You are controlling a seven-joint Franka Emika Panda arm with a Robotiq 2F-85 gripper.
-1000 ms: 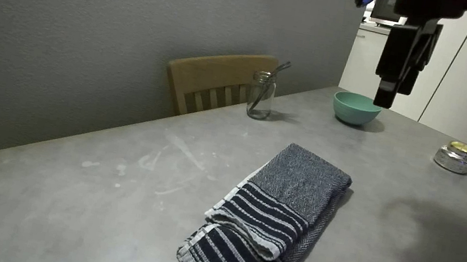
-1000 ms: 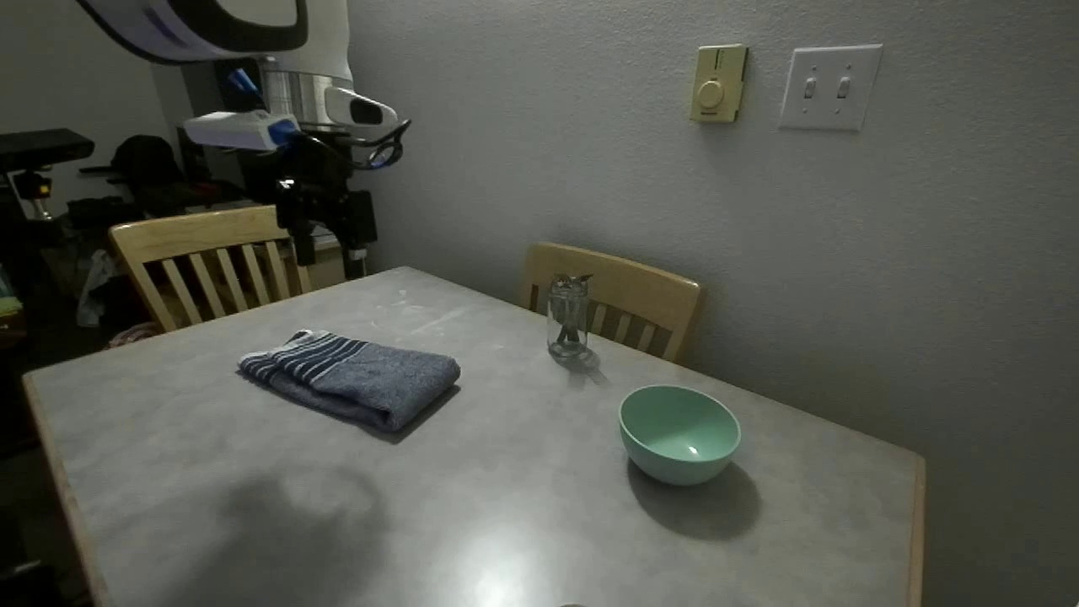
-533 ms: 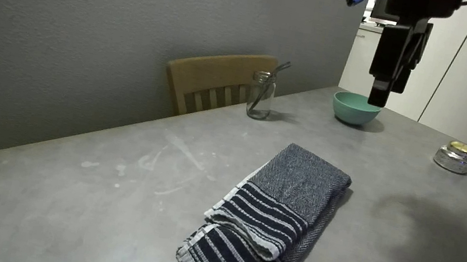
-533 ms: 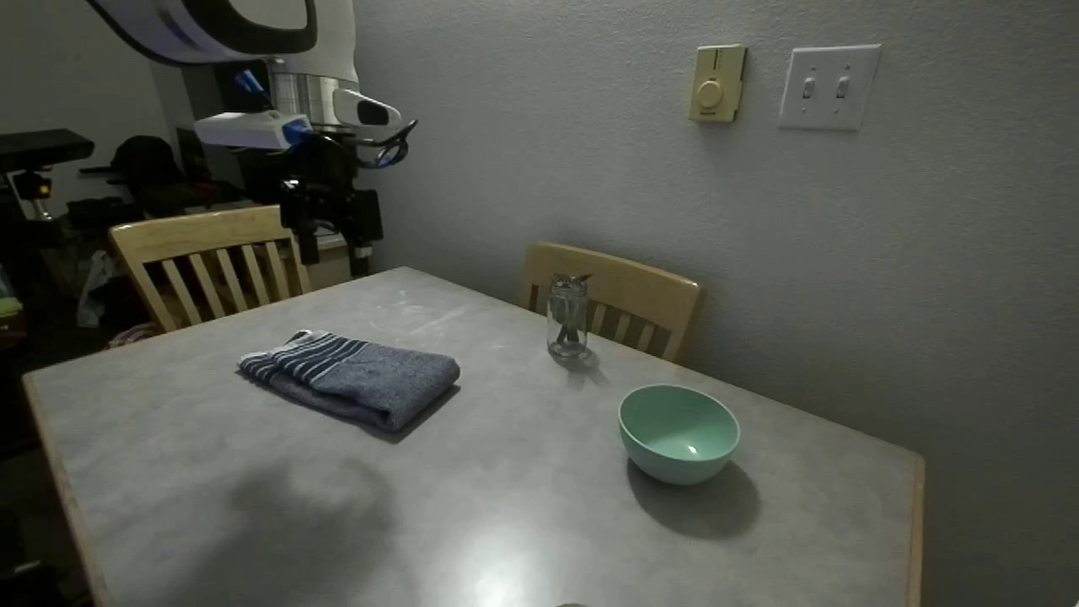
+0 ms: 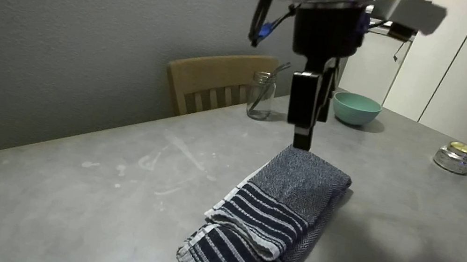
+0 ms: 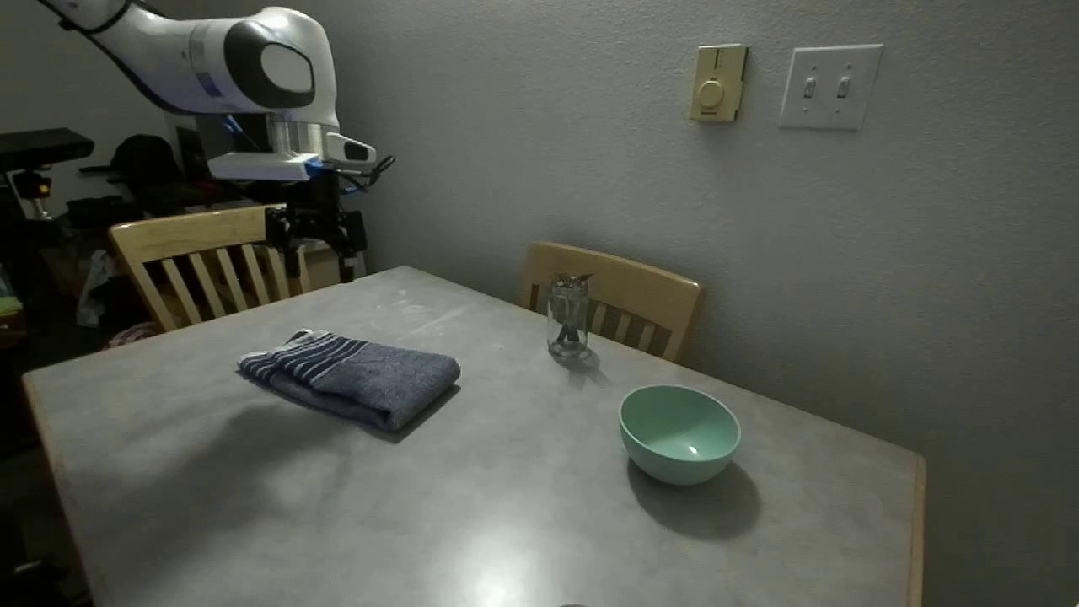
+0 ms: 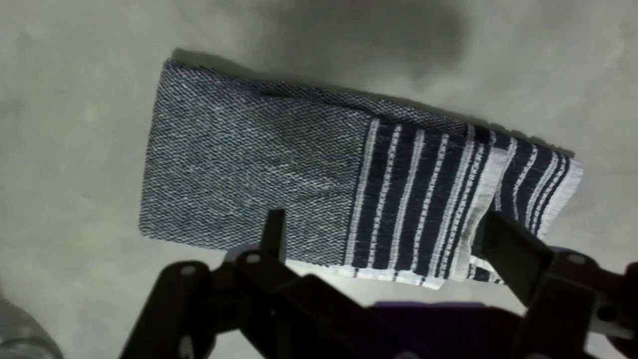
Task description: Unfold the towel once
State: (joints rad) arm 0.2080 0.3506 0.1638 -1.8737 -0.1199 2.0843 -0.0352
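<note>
On the grey table, toward its near side in an exterior view, lies the towel, folded over on itself — plain dark-grey cloth is at the far end, and two striped bands are at the near end, the upper one stopping short of the lower. White edging shows along its left side. The gripper hangs above the table and clear of the towel, pointing down, its jaws spread wide. In the wrist view one finger hides some of the plain cloth, the other some of the striped end.

Along the table's far left edge stands a glass jar with slim sticks leaning in it, just beside a wooden chair. To the jar's right, farther off, is a green bowl, and at the far right a squat silvery pot with a yellow top. In an exterior view a second chair stands at the left, partly behind the gripper; on the wall at the right — a dial control beside a white switch plate.
</note>
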